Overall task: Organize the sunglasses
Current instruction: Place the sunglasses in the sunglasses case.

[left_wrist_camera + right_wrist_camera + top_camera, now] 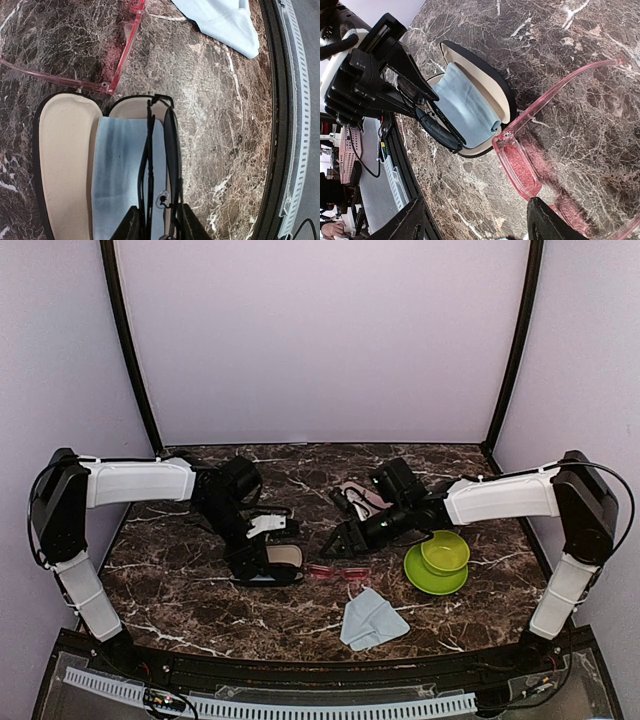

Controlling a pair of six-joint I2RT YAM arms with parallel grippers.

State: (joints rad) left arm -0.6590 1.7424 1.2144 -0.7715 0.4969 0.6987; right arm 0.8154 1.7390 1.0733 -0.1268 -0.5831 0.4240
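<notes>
Thin black sunglasses [170, 150] are folded and held upright over the light blue cloth [120, 170] lying in the open black case [62, 160]. My left gripper [160, 224] is shut on them near the bridge. In the top view the left gripper [258, 558] sits over that case [285, 558]. The red-pink sunglasses [337, 572] lie unfolded on the table just right of the case. My right gripper [475, 222] hangs open above them [520, 165], one finger [547, 222] close by a pink lens, nothing gripped.
A second light blue cloth [372, 620] lies near the front edge. A green bowl on a green plate [437, 562] stands at the right. A pink case [360, 495] lies behind the right gripper. The table's front rim [280, 125] is close to the black case.
</notes>
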